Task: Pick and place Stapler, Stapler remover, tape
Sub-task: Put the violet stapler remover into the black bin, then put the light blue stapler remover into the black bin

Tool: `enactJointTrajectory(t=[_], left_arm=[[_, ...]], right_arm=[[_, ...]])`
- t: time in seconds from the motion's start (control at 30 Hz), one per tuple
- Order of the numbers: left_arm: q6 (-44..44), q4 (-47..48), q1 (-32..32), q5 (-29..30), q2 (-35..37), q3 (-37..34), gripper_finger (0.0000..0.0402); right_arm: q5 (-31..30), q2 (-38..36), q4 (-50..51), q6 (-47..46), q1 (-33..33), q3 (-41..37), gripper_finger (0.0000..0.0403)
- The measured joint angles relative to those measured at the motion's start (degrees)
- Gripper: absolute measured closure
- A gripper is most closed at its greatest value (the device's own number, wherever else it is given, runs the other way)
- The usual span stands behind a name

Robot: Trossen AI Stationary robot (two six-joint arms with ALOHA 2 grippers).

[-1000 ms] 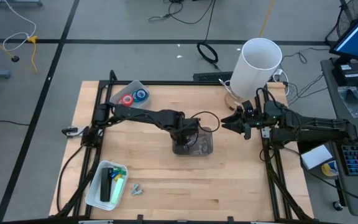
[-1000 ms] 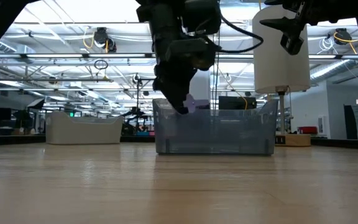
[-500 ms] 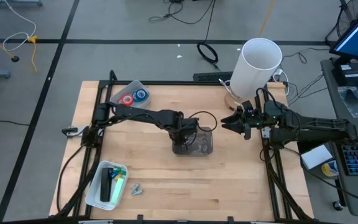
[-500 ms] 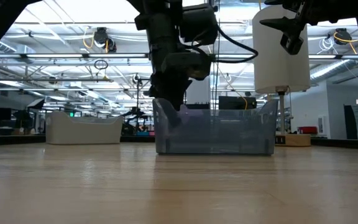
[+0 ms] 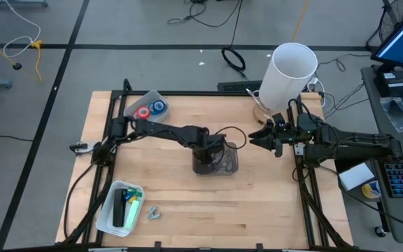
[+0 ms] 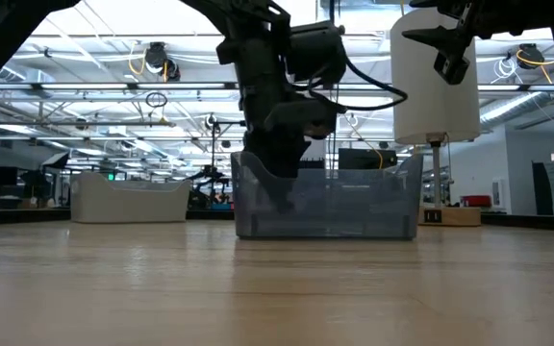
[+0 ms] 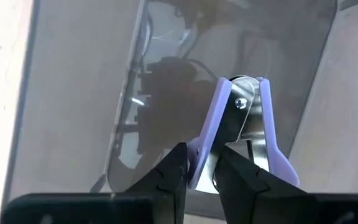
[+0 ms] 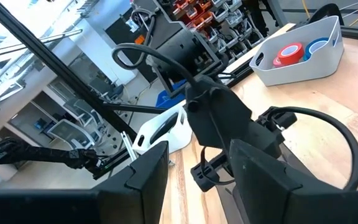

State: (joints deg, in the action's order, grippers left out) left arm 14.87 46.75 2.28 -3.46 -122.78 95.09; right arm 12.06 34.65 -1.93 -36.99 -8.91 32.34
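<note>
Tabletop (image 5: 173,203): a pale wooden top with 3 containers on it; a clear bin (image 5: 217,159) sits near the middle, a white tray (image 5: 143,99) near the far left corner, another white tray (image 5: 110,213) at the near left corner.
Left arm: reaches from the left edge to the middle, its left end effector (image 7: 201,165) lowered inside the clear bin.
Right arm: waits above the right side of the tabletop, its right end effector (image 5: 256,138) off the surface; fingers apart, nothing between them.
Stapler remover (image 7: 241,134): purple, with metal claws, down at the floor of the clear bin, between the left fingers.
Left end effector state: fingers either side of the remover's purple shell; I cannot tell if they are clamped or just letting go.
Tape (image 5: 150,109): red and blue rolls lie in the far left tray.
Stapler (image 5: 120,206): a dark body in the near left tray, as far as I can tell.
Step in hand: I judge this to be the release of the remover into the bin.
Next move: spread the fingers fully, lift straight up clear of the bin walls.
Change from 1 second ago: the left end effector has dropped from the bin's rim to its floor, and the bin has slid slightly.
</note>
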Motion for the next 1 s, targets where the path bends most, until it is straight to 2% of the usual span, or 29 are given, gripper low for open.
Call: enactJointTrajectory(t=[0.17,0.3,0.43,0.63,0.87,1.0], left_arm=[[-0.12,-1.00,0.04,-0.96,-0.05,0.00,0.0306],[0.95,-0.71,0.43,-1.44,0.38,-0.01,0.0267],[3.60,0.92,1.69,-4.32,1.78,0.74,0.0231],[13.37,6.72,2.49,-9.53,9.91,2.01,0.0218],[24.63,21.14,-6.68,-9.99,18.79,2.03,0.0218],[32.58,30.77,-14.20,-6.55,19.78,1.96,0.0218]], right_arm=[[0.00,0.02,0.00,0.13,0.00,0.00,0.0236],[0.02,0.00,0.00,0.17,0.00,0.00,0.0236],[0.00,0.00,0.02,0.30,0.00,0.00,0.0236],[0.13,0.01,0.02,0.26,-0.01,0.00,0.0236],[0.17,0.00,0.07,1.62,-0.02,0.00,0.0236],[0.15,0.02,0.45,2.80,-0.02,0.00,0.0236]])
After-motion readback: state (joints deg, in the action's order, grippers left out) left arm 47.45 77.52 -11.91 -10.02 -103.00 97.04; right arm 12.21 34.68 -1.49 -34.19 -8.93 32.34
